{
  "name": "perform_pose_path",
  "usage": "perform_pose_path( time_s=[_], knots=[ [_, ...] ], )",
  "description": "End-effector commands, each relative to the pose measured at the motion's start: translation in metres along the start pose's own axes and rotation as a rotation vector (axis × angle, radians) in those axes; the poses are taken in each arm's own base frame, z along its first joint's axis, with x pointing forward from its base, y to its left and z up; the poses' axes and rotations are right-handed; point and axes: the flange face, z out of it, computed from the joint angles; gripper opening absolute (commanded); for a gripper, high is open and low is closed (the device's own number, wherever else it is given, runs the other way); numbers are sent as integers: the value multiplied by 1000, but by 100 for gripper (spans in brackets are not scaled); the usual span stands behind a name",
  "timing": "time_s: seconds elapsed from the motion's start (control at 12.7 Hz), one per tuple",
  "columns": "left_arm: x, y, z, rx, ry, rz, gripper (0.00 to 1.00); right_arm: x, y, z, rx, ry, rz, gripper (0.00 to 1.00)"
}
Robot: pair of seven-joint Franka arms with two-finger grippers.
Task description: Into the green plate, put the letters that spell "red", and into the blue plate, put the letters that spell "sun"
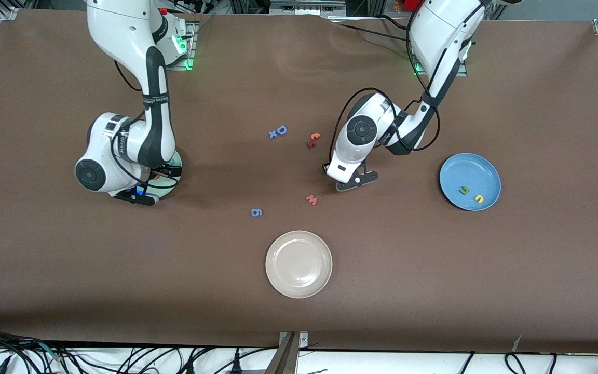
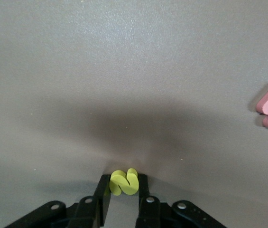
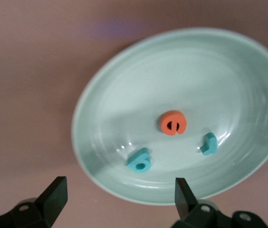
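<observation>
My left gripper [image 2: 124, 183] is shut on a small yellow-green s [image 2: 124, 182], low at the table beside the pink w; in the front view this gripper [image 1: 353, 181] is between the w and the blue plate [image 1: 488, 174]. In the blue plate lie a green n [image 1: 464, 190] and a yellow u [image 1: 478, 198]. My right gripper [image 3: 119, 197] hangs open and empty over the rim of the green plate [image 3: 124, 95], which the right hand [image 1: 140, 197] mostly hides in the front view. In that plate lie an orange e [image 3: 173, 123], a teal d [image 3: 139, 160] and a teal r [image 3: 208, 144].
Loose on the table's middle are a blue D [image 1: 281, 130] with a small blue x [image 1: 272, 134], two orange-red pieces [image 1: 313, 139], the pink w [image 1: 311, 199] and a blue 9 [image 1: 256, 212]. A cream plate [image 1: 298, 264] is nearest the front camera.
</observation>
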Motion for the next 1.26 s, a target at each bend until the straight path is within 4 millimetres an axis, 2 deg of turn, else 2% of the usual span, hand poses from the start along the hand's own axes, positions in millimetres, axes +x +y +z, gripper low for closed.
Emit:
perform_pose_path(
  time_s=[0.0,0.16,0.32,0.47,0.55,0.63,0.79,1.03,1.18],
  knots=[
    [2,1,4,14,12,22,15,-1,-19,-48,-21,-7,-58,100],
    [11,-5,-4,22,27,61,9,-5,-26,-79,-18,-12,-77,100],
    [48,-34,-35,31,31,143,8,-11,-33,-107,-53,-6,-102,100],
    [91,-80,-70,56,17,269,8,-19,-41,-139,-91,4,-126,100],
    [111,-105,-80,60,12,333,9,-27,-46,-159,-107,14,-144,100],
    [131,-133,-88,67,7,395,9,-36,-40,-182,-108,35,-157,100],
    [160,-186,-95,84,-6,518,10,-59,-35,-217,-92,70,-221,100],
    [199,-267,-98,99,-27,751,10,-90,-36,-253,-103,122,-289,100],
    [213,-305,-98,93,-39,815,10,-108,-30,-275,-101,166,-267,100]
  ],
)
